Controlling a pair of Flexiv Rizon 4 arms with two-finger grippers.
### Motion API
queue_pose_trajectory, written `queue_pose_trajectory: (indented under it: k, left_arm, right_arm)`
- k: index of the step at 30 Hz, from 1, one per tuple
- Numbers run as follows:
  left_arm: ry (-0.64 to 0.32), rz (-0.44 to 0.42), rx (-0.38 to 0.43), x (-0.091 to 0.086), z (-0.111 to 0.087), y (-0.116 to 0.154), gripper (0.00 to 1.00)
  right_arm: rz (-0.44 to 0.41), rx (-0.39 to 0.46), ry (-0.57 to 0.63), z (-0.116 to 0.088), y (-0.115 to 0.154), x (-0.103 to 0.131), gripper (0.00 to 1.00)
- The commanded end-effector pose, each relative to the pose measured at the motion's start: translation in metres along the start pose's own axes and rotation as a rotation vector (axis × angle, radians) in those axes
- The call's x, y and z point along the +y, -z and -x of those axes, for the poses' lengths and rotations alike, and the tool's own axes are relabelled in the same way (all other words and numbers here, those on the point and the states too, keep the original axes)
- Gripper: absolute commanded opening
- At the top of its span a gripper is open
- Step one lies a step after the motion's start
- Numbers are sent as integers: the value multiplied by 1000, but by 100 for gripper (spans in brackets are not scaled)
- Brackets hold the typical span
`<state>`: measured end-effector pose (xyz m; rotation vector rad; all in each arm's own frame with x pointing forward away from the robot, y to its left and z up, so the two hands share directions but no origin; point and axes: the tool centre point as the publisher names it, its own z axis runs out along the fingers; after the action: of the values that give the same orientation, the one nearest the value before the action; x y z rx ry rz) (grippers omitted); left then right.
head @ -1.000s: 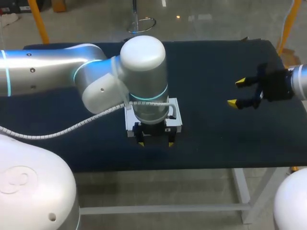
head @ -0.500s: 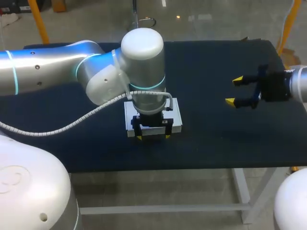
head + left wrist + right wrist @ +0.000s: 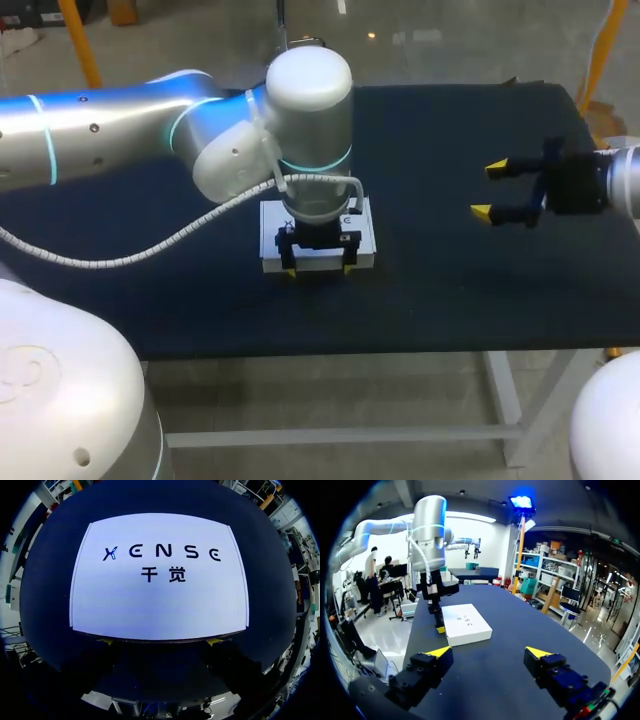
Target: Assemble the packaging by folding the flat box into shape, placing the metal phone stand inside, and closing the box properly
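Left arm (image 3: 120,130) enters from the left side of the head view and bends down over the middle of the dark table (image 3: 450,300). Left gripper (image 3: 319,270) points straight down at the near long edge of the white box (image 3: 271,238). Its jaws stand wide apart, and both yellow fingertips (image 3: 215,641) sit along that same near edge, one towards each corner. They hold nothing, since the box is not clamped from two sides. Whether the tips touch the box wall cannot be told.

In the left wrist view the box (image 3: 160,605) lies ahead of the fingers, with its printed lid facing up, flat and closed. It rests directly on the table surface, near the middle and slightly towards the front edge. In the right wrist view the same box (image 3: 467,625) lies well ahead of the right gripper's fingers, with one left finger standing upright just beside its side wall.

Right gripper (image 3: 490,190) hangs above the right part of the table, well apart from the box, on the right arm (image 3: 620,180), which comes in from the right edge. It points towards the box. Its jaws are spread wide and hold nothing, and bare table shows between the two yellow tips.
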<state>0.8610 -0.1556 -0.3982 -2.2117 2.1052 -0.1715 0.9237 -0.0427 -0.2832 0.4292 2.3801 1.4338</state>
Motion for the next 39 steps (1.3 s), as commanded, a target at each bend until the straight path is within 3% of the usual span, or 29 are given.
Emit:
queue_pose_trajectory:
  k: [1,19,39]
  left_arm:
    - [13,-1,-31,-9,-7,-2,100]
    - [29,2,-26,-69,1,-7,100]
    - [1,22,-22,-168,22,-18,100]
  right_arm:
    - [15,5,1,1,1,-2,100]
    - [15,5,1,1,1,-2,100]
    - [15,5,1,1,1,-2,100]
